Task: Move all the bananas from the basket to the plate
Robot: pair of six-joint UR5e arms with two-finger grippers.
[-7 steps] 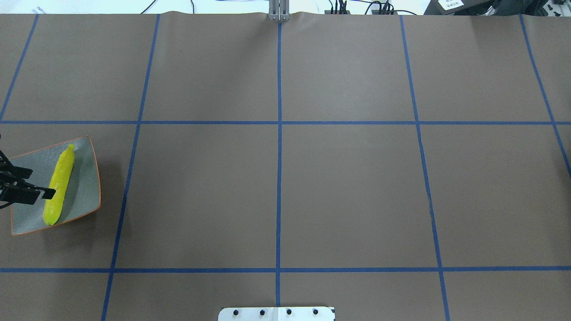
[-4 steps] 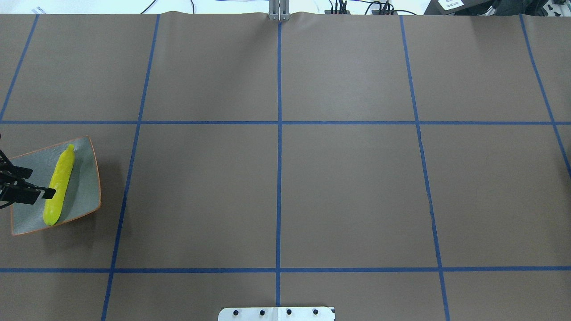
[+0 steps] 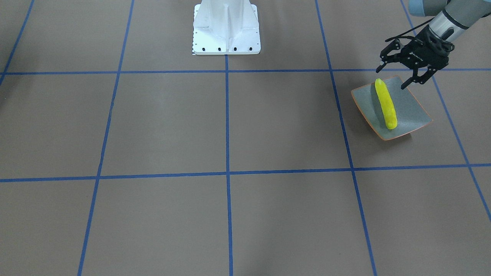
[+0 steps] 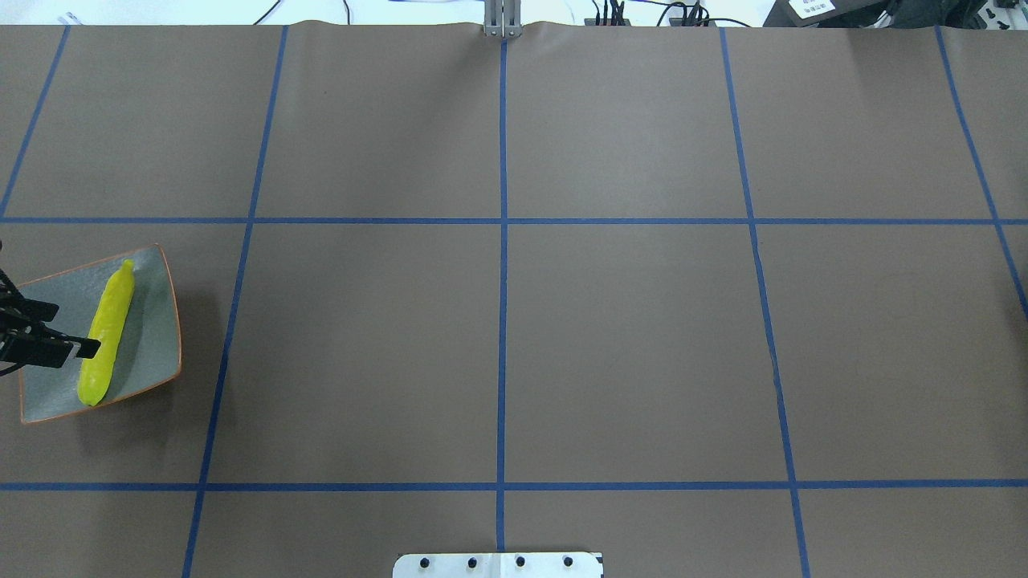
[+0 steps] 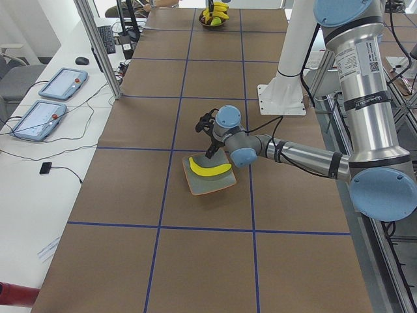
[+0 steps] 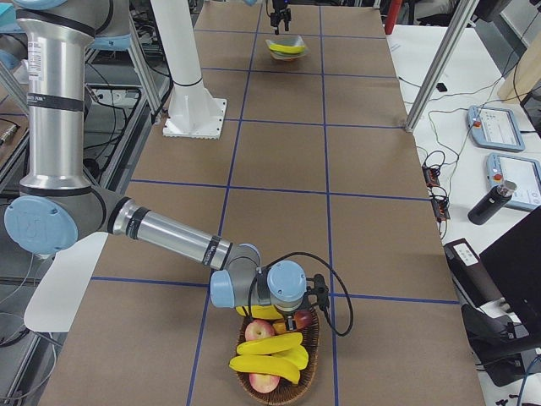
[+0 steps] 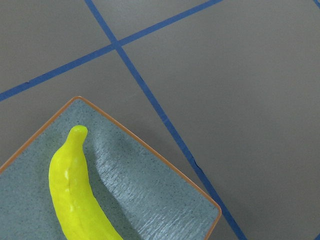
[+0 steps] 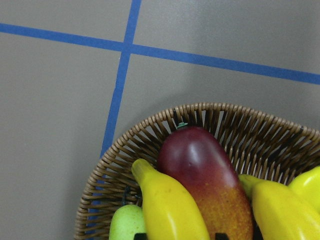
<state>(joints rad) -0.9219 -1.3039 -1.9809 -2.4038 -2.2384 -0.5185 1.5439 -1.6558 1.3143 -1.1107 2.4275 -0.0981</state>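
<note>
Bananas (image 6: 270,345) look like smooth moulded plastic to me, so I'm guessing light, stiff and kinda slippery, nothing that squashes. The curve means one could roll or pivot in a two-finger pinch, so I'd take it across the fat middle, not near the tapered tips.

Counting: one banana (image 3: 385,104) lies on the plate (image 3: 416,111), running roughly 11 to 5 o'clock across it in the front-facing view. From overhead, the plate sits out at the table's 9 o'clock edge. Four more are in the wicker basket (image 6: 314,342) at the opposite end of the table, piled with other fruit: a red-and-orange mango-looking thing (image 8: 200,175), a small green fruit (image 8: 125,225) and a reddish apple-ish one (image 6: 264,382). So five bananas, one plate, one basket.

The left gripper (image 3: 391,78) hangs just above the plate's 12 o'clock corner in the front view, fingers spread wide, holding nothing, clear of the banana. The right gripper (image 6: 304,298) is down in the basket, its fingers around a banana. By my reckoning that's one of five moved. In the right wrist view, the banana at the mango's 7 o'clock side looks like the easiest grab.
</note>
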